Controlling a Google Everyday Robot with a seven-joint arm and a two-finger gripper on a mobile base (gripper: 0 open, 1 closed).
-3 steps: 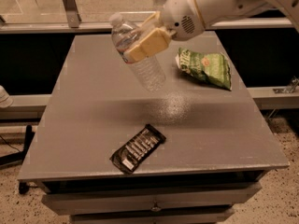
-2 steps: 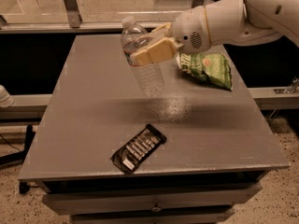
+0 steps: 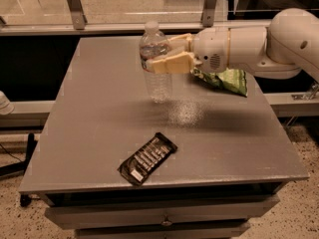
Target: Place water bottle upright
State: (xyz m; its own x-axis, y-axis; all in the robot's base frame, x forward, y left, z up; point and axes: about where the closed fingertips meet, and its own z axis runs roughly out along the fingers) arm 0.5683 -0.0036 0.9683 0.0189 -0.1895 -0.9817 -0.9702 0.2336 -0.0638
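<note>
The water bottle point(image 3: 156, 78) is clear ribbed plastic with a white cap and a thin label band. It stands upright with its base at or just above the grey table point(image 3: 99, 133), left of centre at the back. My gripper point(image 3: 160, 56) reaches in from the right on a white arm and is shut on the bottle's upper body. Its tan fingers point(image 3: 169, 65) clasp the bottle at the label band.
A green snack bag point(image 3: 227, 80) lies on the table at the right, partly under my arm. A black snack packet point(image 3: 147, 158) lies near the front edge. A drawer front runs below the table's front edge.
The bottle has turned from tilted to upright and come down toward the tabletop. My arm has swung to a level reach from the right.
</note>
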